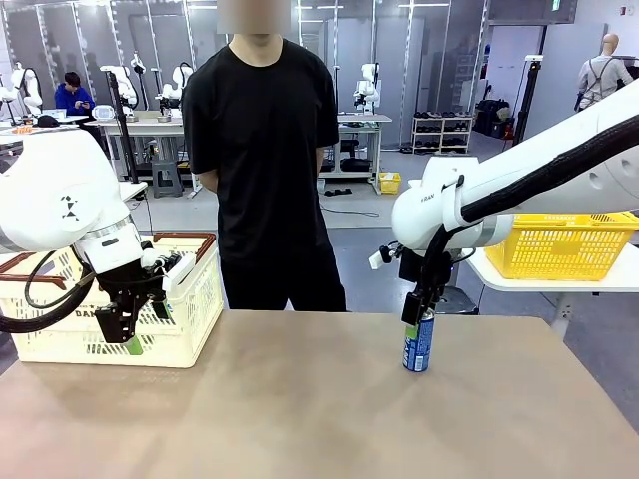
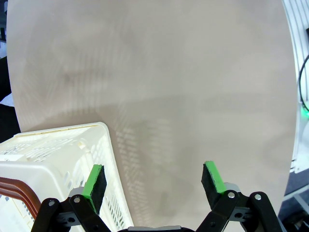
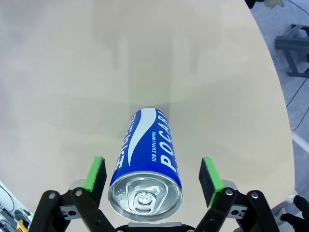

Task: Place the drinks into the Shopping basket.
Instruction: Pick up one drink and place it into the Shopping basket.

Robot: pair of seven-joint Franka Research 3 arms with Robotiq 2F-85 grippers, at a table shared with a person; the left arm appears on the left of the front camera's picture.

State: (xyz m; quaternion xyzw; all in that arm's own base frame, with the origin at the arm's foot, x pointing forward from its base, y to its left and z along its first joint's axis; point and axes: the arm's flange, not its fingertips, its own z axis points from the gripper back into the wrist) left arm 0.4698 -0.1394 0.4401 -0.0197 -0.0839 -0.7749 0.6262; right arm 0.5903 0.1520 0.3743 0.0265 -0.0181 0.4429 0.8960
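Blue can (image 3: 147, 169) between open right pincer (image 3: 153, 176)

Blue can (image 3: 145, 164) with white lettering and silver top; cream slotted basket (image 1: 190, 299), brown-red rim; green pads (image 3: 94, 175)

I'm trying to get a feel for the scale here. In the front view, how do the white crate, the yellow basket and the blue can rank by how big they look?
1. Shopping basket, partly hidden by the left arm.
2. Yellow mesh basket, farther back and cut off by the right arm, so its true size is unsure.
3. Blue can, clearly smallest.
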